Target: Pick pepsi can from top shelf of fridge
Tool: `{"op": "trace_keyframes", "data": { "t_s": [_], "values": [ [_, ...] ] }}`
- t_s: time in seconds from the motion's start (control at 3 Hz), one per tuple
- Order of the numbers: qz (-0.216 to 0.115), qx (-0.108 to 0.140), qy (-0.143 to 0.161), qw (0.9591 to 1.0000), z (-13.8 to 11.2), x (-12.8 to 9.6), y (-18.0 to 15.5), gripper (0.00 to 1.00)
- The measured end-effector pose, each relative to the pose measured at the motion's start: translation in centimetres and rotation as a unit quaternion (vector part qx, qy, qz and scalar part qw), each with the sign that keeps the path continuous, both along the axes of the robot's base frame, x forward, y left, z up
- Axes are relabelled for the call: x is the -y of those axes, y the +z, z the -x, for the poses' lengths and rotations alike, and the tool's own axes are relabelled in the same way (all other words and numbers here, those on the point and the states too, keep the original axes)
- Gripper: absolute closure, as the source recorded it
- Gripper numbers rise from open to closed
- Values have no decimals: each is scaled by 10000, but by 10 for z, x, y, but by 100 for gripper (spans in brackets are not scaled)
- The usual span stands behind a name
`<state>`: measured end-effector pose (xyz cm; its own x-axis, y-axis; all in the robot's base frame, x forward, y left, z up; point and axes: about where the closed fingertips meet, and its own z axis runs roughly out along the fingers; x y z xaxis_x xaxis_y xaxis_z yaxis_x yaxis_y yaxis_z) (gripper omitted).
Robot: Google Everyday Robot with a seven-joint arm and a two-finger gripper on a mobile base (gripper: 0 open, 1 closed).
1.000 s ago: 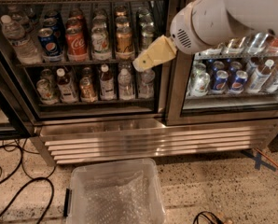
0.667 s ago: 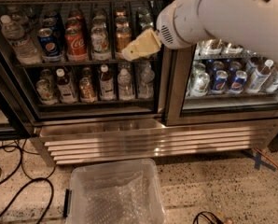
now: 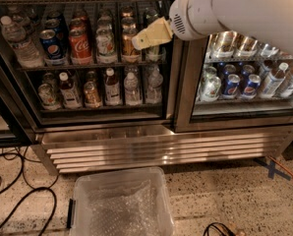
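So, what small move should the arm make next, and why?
Probably slide the end effector left along the shelf. It hangs in front of the row's right end, while the pepsi can stands well to its left, past the Coke can.

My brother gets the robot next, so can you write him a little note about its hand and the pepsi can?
Gripper: up in front of the fridge, level with the can shelf, carrying no can.
Pepsi can: stands on that shelf, left of the gripper, beside the red Coca-Cola can.
Done: nothing picked yet.
Left: reach across, grasp the pepsi can, lift it out.
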<state>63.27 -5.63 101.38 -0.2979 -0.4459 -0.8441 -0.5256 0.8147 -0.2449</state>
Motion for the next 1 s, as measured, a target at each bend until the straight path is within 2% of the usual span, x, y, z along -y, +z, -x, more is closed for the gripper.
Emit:
{"op": "trace_keyframes", "data": {
  "t_s": [0.33, 0.67, 1.0],
  "values": [
    [-161, 250, 60, 9995, -18, -16, -2, 0],
    [-412, 630, 166, 9970, -50, -41, 7, 0],
    [-517, 839, 197, 9949, -75, -65, 15, 0]
  ]
}}
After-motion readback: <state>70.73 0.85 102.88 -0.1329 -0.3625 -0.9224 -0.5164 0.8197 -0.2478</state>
